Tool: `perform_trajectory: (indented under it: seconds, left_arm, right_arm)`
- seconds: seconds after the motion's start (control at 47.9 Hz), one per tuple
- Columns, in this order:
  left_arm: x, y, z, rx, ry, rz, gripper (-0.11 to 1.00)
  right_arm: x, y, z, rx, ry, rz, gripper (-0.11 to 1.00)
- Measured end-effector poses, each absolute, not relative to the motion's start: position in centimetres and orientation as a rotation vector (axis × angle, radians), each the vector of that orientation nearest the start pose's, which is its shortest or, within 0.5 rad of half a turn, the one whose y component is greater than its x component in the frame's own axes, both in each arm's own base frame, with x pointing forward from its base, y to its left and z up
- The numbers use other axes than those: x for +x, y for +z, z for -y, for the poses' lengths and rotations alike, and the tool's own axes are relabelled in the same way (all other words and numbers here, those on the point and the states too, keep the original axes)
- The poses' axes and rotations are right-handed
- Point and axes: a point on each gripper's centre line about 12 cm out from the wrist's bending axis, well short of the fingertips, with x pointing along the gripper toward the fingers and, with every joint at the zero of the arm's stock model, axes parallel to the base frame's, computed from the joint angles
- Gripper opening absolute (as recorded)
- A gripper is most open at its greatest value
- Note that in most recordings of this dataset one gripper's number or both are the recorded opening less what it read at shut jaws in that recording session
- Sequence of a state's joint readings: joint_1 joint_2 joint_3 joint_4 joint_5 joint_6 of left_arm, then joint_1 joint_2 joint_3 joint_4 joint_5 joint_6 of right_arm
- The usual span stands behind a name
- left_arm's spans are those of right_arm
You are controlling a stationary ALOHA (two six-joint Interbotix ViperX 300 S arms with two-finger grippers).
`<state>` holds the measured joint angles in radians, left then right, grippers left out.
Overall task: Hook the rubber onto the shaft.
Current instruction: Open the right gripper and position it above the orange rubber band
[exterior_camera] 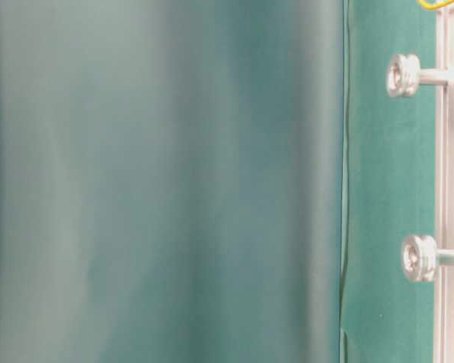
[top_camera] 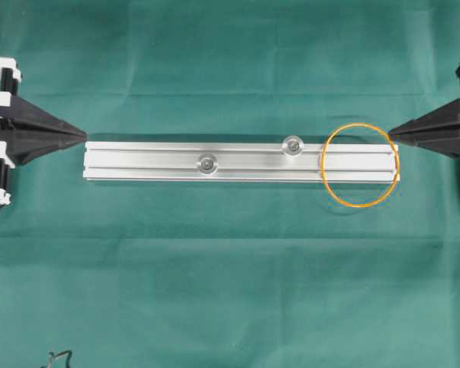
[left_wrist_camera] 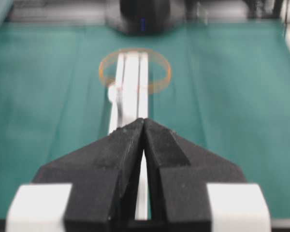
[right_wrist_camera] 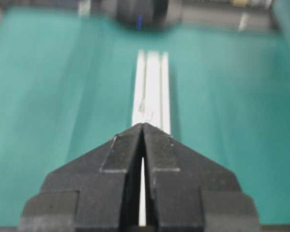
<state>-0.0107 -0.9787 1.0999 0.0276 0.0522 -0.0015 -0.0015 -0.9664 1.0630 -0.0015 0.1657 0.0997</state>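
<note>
The rubber (top_camera: 360, 125) is a thin orange loop lying flat around the right end of the aluminium rail (top_camera: 138, 161), hooked on nothing. Two metal shafts (top_camera: 207, 162) (top_camera: 292, 144) stand up from the rail; the nearer one is just left of the loop. My left gripper (top_camera: 83, 136) is shut and empty at the rail's left end. My right gripper (top_camera: 391, 132) is shut and empty at the right end, beside the loop. In the left wrist view the rubber (left_wrist_camera: 168, 72) shows far beyond the shut tips (left_wrist_camera: 144, 120). The right wrist view shows shut tips (right_wrist_camera: 143, 124) over the rail (right_wrist_camera: 152, 82); the rubber is hidden there.
Green cloth (top_camera: 230, 291) covers the table all round the rail. The table-level view shows both shafts (exterior_camera: 403, 75) (exterior_camera: 418, 258) side-on, a bit of the rubber (exterior_camera: 437, 4) at the top edge, and a cloth fold (exterior_camera: 342, 189).
</note>
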Motion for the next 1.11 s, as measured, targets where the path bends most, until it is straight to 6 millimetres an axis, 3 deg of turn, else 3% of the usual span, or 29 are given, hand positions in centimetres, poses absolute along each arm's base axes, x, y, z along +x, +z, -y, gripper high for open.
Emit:
perform_trajectory:
  seconds: [0.313,0.836,1.108]
  left_arm:
    - [19.2,28.6,0.1,0.035,-0.008,-0.431,0.0]
    - [19.2,28.8,0.1,0.028,-0.006,-0.443,0.0]
    - [19.2,28.9,0.1,0.028,-0.006,-0.442,0.0]
  right_arm:
    - [19.0,27.8,0.0,0.177,-0.061,-0.635,0.03]
    - [18.6,27.2,0.1,0.172,-0.08,-0.804,0.03]
    - [17.5,27.1,0.1,0.165,-0.108,-1.099,0.03]
